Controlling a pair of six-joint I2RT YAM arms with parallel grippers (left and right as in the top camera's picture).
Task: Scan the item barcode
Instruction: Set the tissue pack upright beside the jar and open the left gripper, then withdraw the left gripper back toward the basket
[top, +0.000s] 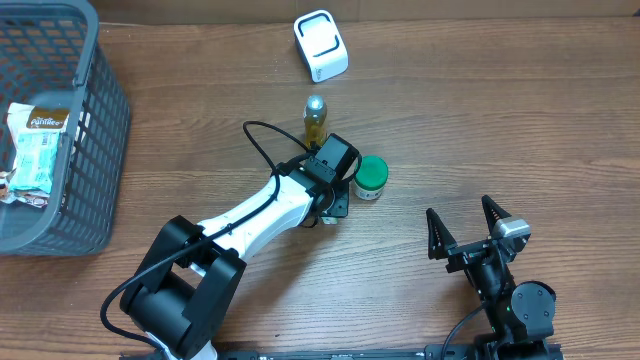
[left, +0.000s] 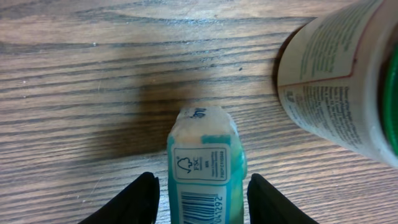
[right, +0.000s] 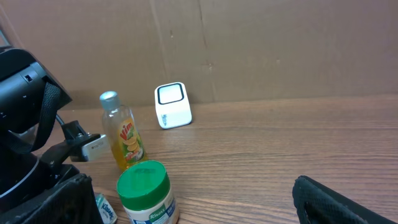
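Barcoded pack (left: 205, 149), cut off below, sits within the left claw (left: 202, 180), grip impossible to tell; right claw (top: 459, 207) gapes wide.

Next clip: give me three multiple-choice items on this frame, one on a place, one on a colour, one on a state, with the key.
1. The white scanner stands:
A) inside the basket
B) beyond the bottle, toward the far side of the table
C) at the table's near edge

2. The lid of the jar is:
A) red
B) white
C) green

3. The right gripper is:
A) open and empty
B) shut on the bottle
C) shut on the jar

Key:
1 B, the overhead view shows it past the bottle.
2 C, the lid is green in the overhead and right wrist views.
3 A, its fingers are spread with nothing between them.
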